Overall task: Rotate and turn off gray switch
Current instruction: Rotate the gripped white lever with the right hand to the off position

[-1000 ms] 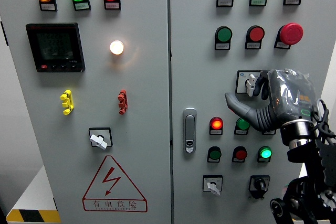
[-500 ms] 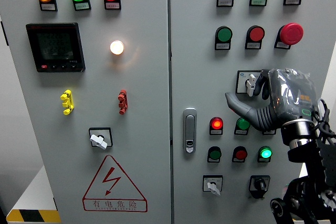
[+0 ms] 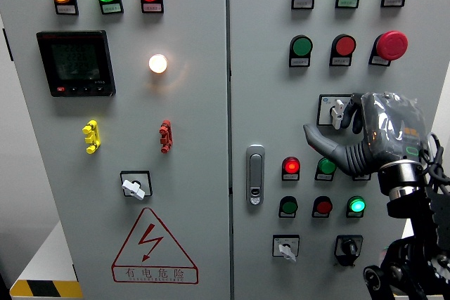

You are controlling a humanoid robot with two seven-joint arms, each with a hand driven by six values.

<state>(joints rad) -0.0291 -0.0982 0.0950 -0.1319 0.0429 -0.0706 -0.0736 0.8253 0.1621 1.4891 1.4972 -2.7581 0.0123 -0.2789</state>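
The right robot hand (image 3: pixel 365 128) sits curled against the gray switch (image 3: pixel 337 112), fingers at its knob though a firm grip isn't clear; the switch is below the red mushroom button (image 3: pixel 391 45).

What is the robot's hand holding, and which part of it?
The right hand is at the gray switch on the right door. Its fingers reach the switch's white knob, but whether they actually grip it cannot be told.

We face a grey cabinet door (image 3: pixel 197 194) carrying a black meter (image 3: pixel 76 63), a lit white lamp (image 3: pixel 157 63) and a gray switch (image 3: pixel 337 112).
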